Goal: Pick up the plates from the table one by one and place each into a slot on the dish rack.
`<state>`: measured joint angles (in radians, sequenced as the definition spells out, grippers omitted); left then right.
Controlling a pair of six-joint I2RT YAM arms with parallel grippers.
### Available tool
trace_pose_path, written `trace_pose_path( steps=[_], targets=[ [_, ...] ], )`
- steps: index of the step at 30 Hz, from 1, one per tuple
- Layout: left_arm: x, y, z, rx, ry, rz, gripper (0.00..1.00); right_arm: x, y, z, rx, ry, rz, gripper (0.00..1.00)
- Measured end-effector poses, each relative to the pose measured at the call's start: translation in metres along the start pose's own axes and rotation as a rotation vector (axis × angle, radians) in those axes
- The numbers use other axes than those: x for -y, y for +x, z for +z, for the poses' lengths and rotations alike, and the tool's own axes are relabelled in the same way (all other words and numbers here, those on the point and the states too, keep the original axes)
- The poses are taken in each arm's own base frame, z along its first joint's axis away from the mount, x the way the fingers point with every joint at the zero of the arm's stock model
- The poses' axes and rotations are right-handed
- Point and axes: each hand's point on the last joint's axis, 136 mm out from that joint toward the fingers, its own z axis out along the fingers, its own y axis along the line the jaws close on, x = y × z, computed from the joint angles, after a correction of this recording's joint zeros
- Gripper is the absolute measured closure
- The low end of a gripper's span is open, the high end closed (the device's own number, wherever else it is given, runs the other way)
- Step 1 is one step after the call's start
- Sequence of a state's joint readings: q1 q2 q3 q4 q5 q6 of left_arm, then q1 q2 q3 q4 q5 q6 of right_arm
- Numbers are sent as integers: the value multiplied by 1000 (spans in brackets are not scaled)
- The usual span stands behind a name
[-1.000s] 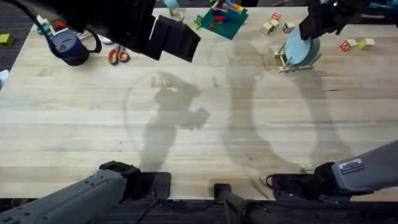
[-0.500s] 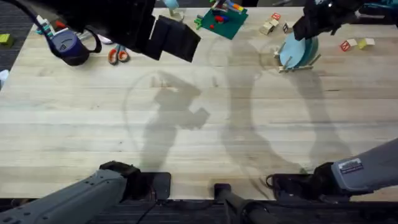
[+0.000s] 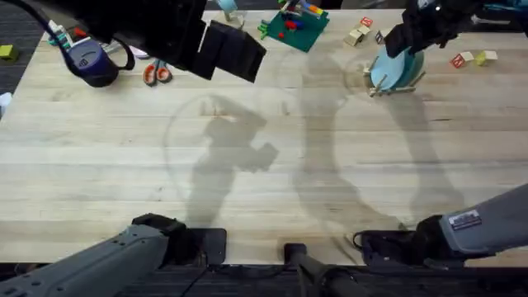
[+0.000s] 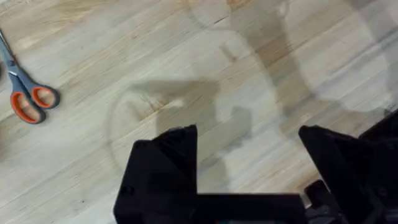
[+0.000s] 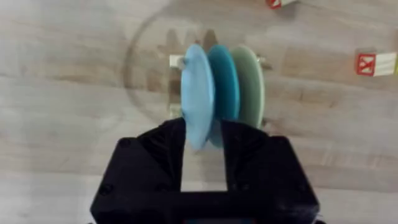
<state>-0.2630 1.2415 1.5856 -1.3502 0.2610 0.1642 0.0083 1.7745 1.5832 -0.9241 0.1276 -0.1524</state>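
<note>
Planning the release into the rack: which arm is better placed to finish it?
Right. Its hand straddles the pale blue round plastic plate, upright in the small wooden dowel rack. The left hand hangs open over bare table.

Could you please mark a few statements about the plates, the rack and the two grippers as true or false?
1. Three plates stand upright in the dish rack. True.
2. The light blue plate lies flat on the table. False: it stands in the rack, between the right gripper's fingers.
3. The left gripper holds a plate. False: it is open and empty.
4. Scissors lie on the table. True.
</note>
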Motion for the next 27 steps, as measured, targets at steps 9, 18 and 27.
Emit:
trace_pose_path(
  steps=[9,18,27],
  targets=[
    [0,0,0,0,0,0,7,-27,3,-67,84,-22,-55,16],
    [0,0,0,0,0,0,7,-66,36,-133,118,-76,-113,6],
    [0,0,0,0,0,0,7,-104,73,-138,-6,-121,-233,6]
  ],
)
